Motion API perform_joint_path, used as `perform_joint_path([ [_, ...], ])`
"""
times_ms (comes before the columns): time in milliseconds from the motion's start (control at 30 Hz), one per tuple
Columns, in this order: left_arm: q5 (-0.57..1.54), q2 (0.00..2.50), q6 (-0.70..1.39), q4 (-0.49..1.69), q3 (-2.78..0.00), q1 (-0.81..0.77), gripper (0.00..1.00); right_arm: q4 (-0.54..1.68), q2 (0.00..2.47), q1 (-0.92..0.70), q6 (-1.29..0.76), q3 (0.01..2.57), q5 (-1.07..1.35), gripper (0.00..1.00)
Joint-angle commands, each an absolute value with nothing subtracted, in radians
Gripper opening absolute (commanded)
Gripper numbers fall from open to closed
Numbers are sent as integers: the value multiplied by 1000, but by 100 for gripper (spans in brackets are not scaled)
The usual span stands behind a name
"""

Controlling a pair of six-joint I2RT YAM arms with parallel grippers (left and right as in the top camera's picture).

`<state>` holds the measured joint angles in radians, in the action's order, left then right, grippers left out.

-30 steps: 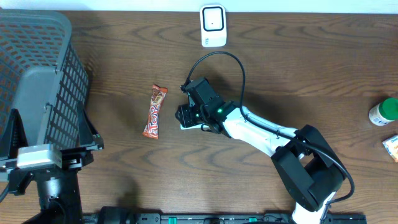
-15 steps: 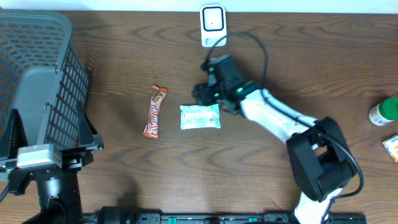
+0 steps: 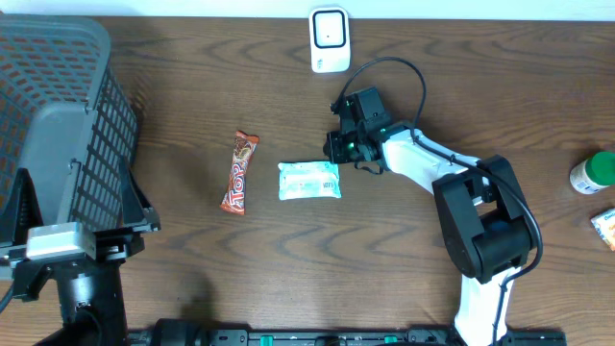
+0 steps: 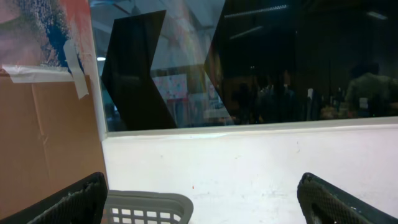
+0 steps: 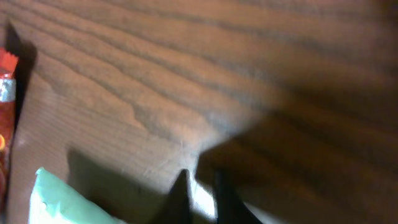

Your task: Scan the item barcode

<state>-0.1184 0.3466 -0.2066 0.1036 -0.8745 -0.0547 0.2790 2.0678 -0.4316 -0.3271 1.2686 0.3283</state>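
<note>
Packet [image 3: 308,180] lies loose on the table in front of the scanner [image 3: 329,38].
Right gripper [image 3: 338,149], fingers together and empty, hovers between them; the packet looks light, soft and slippery, best pinched at a short sealed edge.

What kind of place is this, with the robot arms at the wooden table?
Probably a mock shop checkout in a lab: a grey shopping basket at the left, a white scanner-like device at the far edge, and a wrapped snack bar and pale green packet lying between.
</note>
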Motion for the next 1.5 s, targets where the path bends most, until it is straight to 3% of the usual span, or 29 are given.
perform_joint_path([
  [0,-113,336,-201,101,-868,-51,98,350,2075,-440,-364,1279,342,3],
  [333,-113,336,-201,101,-868,-51,98,699,2074,-459,-340,1279,679,3],
  [467,-113,336,-201,101,-868,-51,98,797,2074,-487,-347,1279,696,4],
  [500,-113,336,-201,101,-868,-51,98,806,2074,-491,-347,1279,685,9],
  [567,-113,336,-201,101,-868,-51,98,821,2069,-492,-347,1283,659,29],
  [633,-113,336,-201,101,-868,-51,98,844,2062,-487,-347,1298,620,57],
  [700,-113,336,-201,101,-868,-51,98,857,2050,-483,-345,1315,575,95],
  [733,-113,336,-201,101,-868,-51,98,854,2044,-483,-338,1322,552,99],
  [933,-113,336,-201,101,-868,-51,98,780,2045,-492,-382,1328,536,99],
  [1467,-113,336,-201,100,-868,-51,98,678,2116,-694,-984,1326,288,99],
])
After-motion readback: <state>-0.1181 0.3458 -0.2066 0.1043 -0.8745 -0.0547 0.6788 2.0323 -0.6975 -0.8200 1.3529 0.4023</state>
